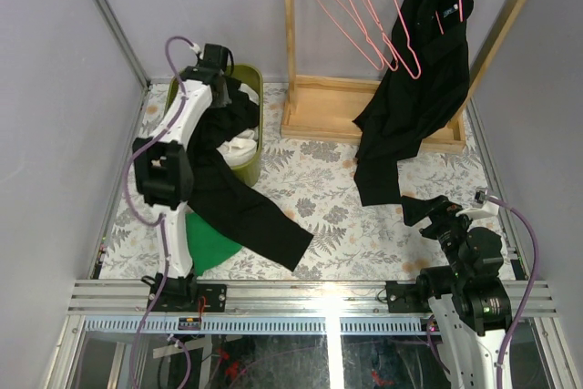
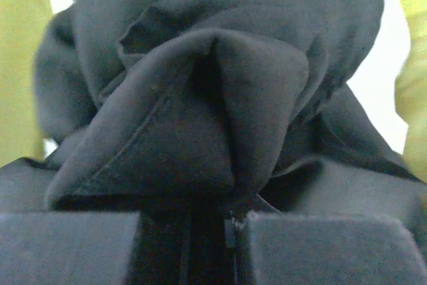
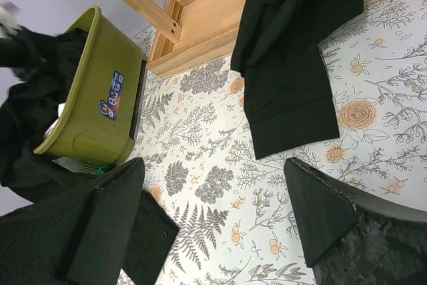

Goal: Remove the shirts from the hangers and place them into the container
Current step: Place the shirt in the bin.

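I am looking at the basket (image 1: 248,71) sitting at the far left of the table (image 1: 328,198), with the rack (image 1: 319,102) standing to its right along the far edge. Bare hangers (image 1: 360,20) are hanging from the rack's rail. To their right, a hanging shirt (image 1: 419,88) is drooping past the rack's base onto the table in front. A loose shirt (image 1: 246,211) is spilling over the basket's near rim toward the table's middle, lying on another shirt (image 1: 241,150) inside the basket. A cloth (image 1: 211,245) is lying flat beneath it, beside the left arm's base. My left gripper (image 1: 211,54) is hanging over the basket's far end, and my right gripper (image 1: 424,209) is sitting in front of the hanging shirt.
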{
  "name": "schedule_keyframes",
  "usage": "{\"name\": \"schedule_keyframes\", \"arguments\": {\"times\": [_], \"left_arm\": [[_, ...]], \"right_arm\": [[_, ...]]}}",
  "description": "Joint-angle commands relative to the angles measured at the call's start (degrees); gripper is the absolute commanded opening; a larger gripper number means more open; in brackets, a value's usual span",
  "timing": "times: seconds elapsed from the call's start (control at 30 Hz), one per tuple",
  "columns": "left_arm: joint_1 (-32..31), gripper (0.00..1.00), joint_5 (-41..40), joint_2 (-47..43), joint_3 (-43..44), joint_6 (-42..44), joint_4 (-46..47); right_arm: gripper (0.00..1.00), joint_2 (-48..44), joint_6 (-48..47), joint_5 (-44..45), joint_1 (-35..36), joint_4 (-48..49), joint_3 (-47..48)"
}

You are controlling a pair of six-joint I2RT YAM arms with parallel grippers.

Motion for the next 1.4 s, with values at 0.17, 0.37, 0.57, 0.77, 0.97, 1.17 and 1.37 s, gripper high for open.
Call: {"name": "schedule_keyframes", "arguments": {"times": [0.17, 0.37, 0.57, 0.77, 0.97, 1.17, 1.37], "left_arm": [[0.3, 0.38, 11.0, 4.4, -10.6, -5.4, 2.0], [0.3, 0.99, 10.6, -12.0, -11.7, -3.2, 4.4], [0.0, 1.0, 11.6, -27.3, -15.6, -4.0, 4.5], [-5.4, 1.0, 11.7, -43.7, -34.2, -9.1, 7.4], [-29.2, 1.0, -1.7, -52.9, -51.7, -22.2, 7.0], [-52.0, 0.96, -17.6, -51.7, -66.0, -46.5, 9.2], [-59.0, 0.97, -19.8, -42.0, -66.7, -49.3, 12.1]], "right_arm": [[0.93, -0.5, 0.2, -0.3, -0.1, 2.1, 0.3], [0.93, -0.5, 0.4, -1.0, -0.1, 1.8, 0.2], [0.93, -0.5, 0.4, -1.6, -0.1, 1.5, 0.3], [0.93, -0.5, 0.4, -1.9, -0.1, 1.4, 0.3], [0.93, -0.5, 0.4, -1.9, -0.1, 1.3, 0.4], [0.93, -0.5, 0.5, -1.9, -0.1, 1.6, 0.1], [0.93, -0.5, 0.4, -2.1, -0.1, 1.5, 0.2]]}}
